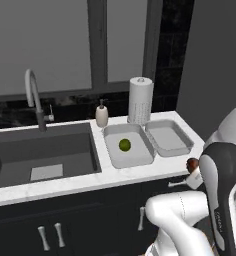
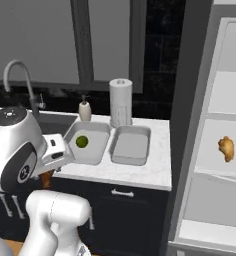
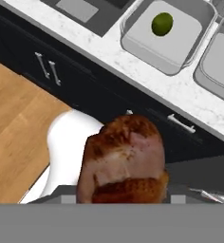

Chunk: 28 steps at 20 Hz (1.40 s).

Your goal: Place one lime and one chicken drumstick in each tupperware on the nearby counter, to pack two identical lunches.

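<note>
My gripper (image 3: pixel 123 192) is shut on a browned chicken drumstick (image 3: pixel 123 159), held in front of the navy cabinets below the counter (image 1: pixel 65 182) edge. The same drumstick (image 1: pixel 192 163) pokes out beside my wrist, also seen low at the left as the drumstick (image 2: pixel 46 178). Two grey tupperware trays stand side by side on the counter. The left tupperware (image 1: pixel 136 151) holds one green lime (image 1: pixel 124 145); the right tupperware (image 1: pixel 170 137) holds nothing. From the hand, the lime (image 3: pixel 162 23) lies in the nearer tray (image 3: pixel 180 42). Another drumstick (image 2: pixel 226 148) rests on a fridge shelf.
A dark sink (image 1: pixel 40 150) with a curved faucet (image 1: pixel 34 97) lies left of the trays. A soap bottle (image 1: pixel 102 115) and a paper towel roll (image 1: pixel 140 100) stand behind them. The open fridge (image 2: pixel 210 150) is at the right; wooden floor (image 3: pixel 19 123) lies below.
</note>
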{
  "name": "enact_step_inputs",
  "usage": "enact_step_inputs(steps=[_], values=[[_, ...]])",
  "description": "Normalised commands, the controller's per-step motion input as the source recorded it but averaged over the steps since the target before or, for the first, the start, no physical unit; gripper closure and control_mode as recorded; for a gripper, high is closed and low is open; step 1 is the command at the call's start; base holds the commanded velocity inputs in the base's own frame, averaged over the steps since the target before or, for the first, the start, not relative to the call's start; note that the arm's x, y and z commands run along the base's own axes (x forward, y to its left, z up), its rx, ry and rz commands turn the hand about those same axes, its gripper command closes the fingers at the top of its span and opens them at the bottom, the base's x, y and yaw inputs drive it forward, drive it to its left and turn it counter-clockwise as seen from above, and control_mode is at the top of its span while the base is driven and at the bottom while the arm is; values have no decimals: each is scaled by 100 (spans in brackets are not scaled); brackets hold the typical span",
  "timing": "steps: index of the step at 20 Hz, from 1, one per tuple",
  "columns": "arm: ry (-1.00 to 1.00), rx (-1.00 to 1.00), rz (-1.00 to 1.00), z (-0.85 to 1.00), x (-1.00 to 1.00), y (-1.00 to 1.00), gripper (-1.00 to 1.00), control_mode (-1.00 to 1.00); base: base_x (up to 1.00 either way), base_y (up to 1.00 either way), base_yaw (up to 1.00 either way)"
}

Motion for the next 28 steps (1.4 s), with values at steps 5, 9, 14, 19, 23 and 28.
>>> enact_step_inputs(steps=[5,9,14,19,23,28], values=[[0,0,0,0,0,0,100,100,100,11,-12],[0,-1,-14,-37,80,1,100,-100,0,0,0],[-2,0,-30,-43,41,19,100,-100,0,0,0],[0,7,-43,-49,48,3,100,-100,0,0,0],[0,12,-18,-42,74,8,100,-100,0,0,0],[2,0,-3,-51,93,17,100,-100,0,0,0]])
